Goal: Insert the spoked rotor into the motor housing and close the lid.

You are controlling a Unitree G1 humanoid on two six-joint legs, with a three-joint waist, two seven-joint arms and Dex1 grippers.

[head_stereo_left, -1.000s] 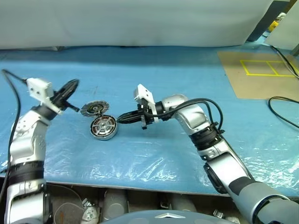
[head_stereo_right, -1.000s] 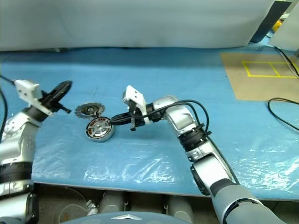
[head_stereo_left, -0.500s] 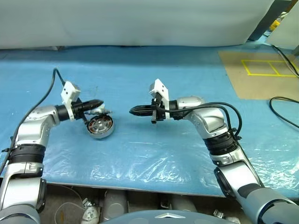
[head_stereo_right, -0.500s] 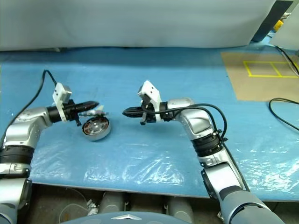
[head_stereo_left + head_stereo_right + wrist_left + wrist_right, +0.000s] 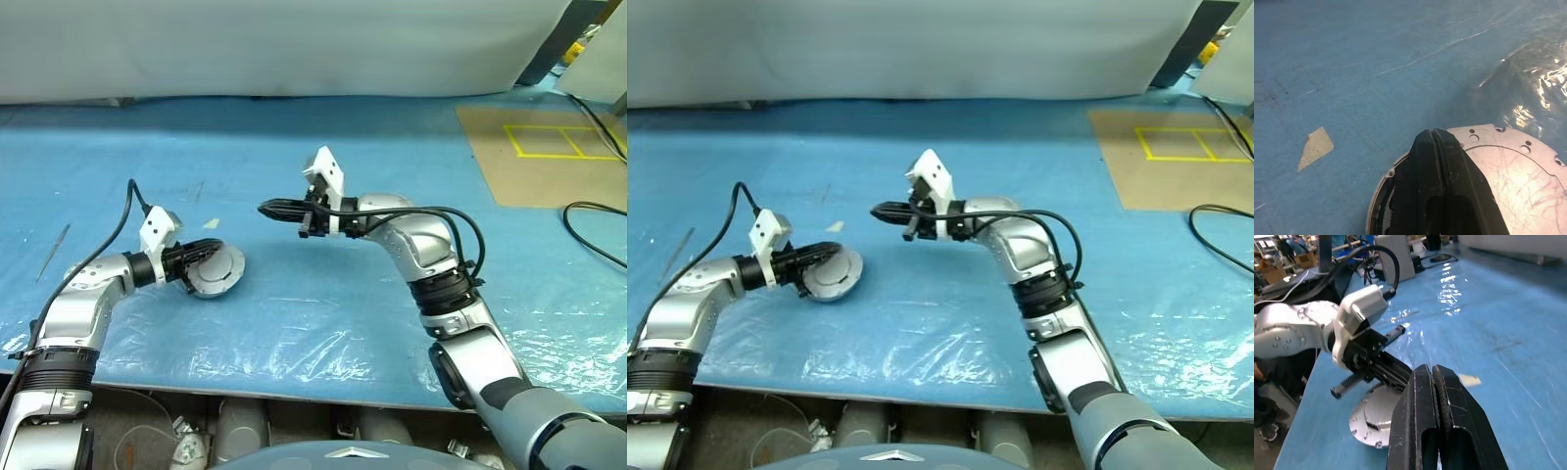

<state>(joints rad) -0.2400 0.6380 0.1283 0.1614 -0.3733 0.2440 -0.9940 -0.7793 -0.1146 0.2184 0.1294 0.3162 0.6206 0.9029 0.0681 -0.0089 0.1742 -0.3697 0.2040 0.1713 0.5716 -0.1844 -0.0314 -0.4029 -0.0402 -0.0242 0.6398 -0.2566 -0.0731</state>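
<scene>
The lid [image 5: 225,271], plain silver face up, lies over the motor housing [image 5: 207,292], of which just the side wall shows. My left gripper [image 5: 216,247] is shut, and its black fingers [image 5: 1435,161] lie across the lid's back-left part, with nothing between them. My right gripper [image 5: 264,208] is shut and empty. It points toward the left, a hand's width behind and to the right of the housing, above the blue mat. The spoked rotor is hidden.
A small paper scrap [image 5: 211,223] lies just behind the housing. A thin metal tool [image 5: 54,250] lies at the far left. A brown board with yellow tape [image 5: 549,147] and a black cable [image 5: 598,235] are at the right. The table's front edge runs close below.
My left gripper dropped from its raised spot down onto the housing, and the lid now covers the copper windings. My right gripper drew back from the housing and rose.
</scene>
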